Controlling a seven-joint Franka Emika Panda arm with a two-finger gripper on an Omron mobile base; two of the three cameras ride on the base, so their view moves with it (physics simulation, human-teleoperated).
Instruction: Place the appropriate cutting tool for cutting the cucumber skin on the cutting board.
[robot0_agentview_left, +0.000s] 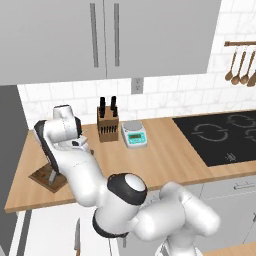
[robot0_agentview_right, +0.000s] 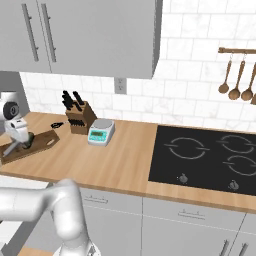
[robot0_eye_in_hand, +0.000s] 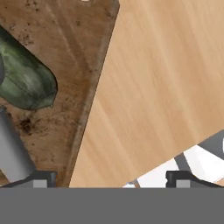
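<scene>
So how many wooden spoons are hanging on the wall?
At least 3: the wooden spoons hang side by side from the rail on the tiled wall, above the stove. A fourth thing hangs at the picture's edge, cut off, so there may be more.

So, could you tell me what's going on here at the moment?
The robot arm is reaching over the cutting board at the counter's left end. Its gripper is open, holding nothing. On the board lie the cucumber and a grey metal handle, apparently the peeler, just beside one fingertip.
</scene>
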